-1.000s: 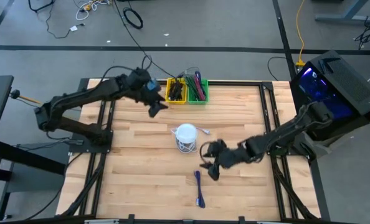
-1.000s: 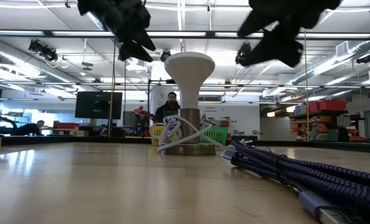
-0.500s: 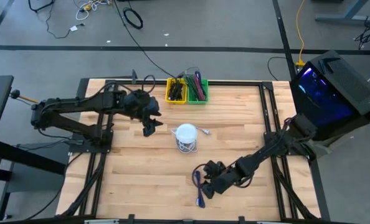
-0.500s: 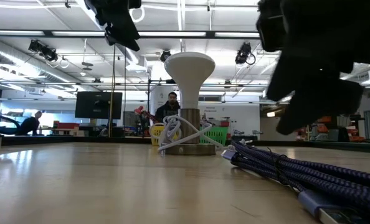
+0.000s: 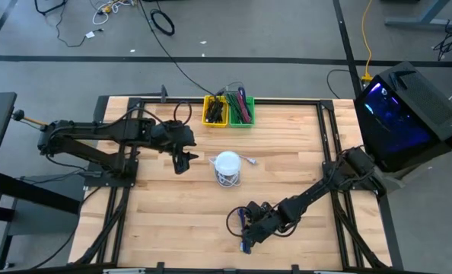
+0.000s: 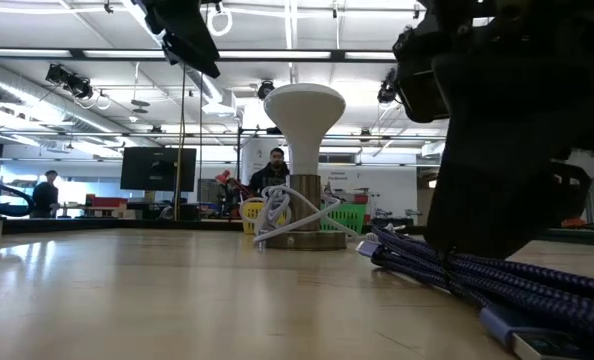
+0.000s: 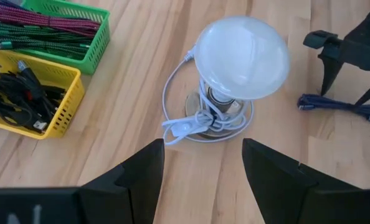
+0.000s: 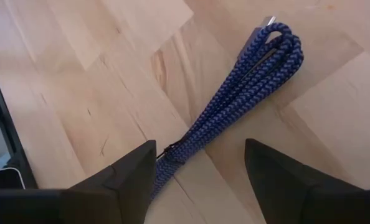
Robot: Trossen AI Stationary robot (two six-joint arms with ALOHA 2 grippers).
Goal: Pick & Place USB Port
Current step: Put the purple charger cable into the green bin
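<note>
A blue braided USB cable, folded into a long bundle (image 5: 244, 230), lies flat on the wood near the table's near edge. My right gripper (image 5: 251, 227) is low over it and open. In the right wrist view (image 8: 200, 155) its fingers stand either side of the bundle (image 8: 235, 99). In the low view the gripper (image 6: 502, 190) looms dark over the cable (image 6: 477, 275). My left gripper (image 5: 182, 161) is open and hangs in the air left of the white dome lamp (image 5: 227, 167), which shows ahead of its fingers (image 7: 202, 146). My right gripper comes down from above with its fingers across the blue bundle near one end (image 8: 172, 155). The bundle lies flat on the table and runs close under one finger (image 8: 132, 177). I cannot tell whether that finger touches it.
The lamp (image 7: 241, 56) stands mid-table with its white cord wound round the base. A yellow bin of black cables (image 5: 214, 111) and a green bin of coloured cables (image 5: 240, 109) sit at the far edge. Bare wood lies left of the cable. People stand in the room beyond.
My right gripper has moved toward the near edge and leftward, dropping low over the blue cable. My left gripper has drawn back from the bins toward the near side and now hangs beside the lamp. The cable has stayed where it was.
</note>
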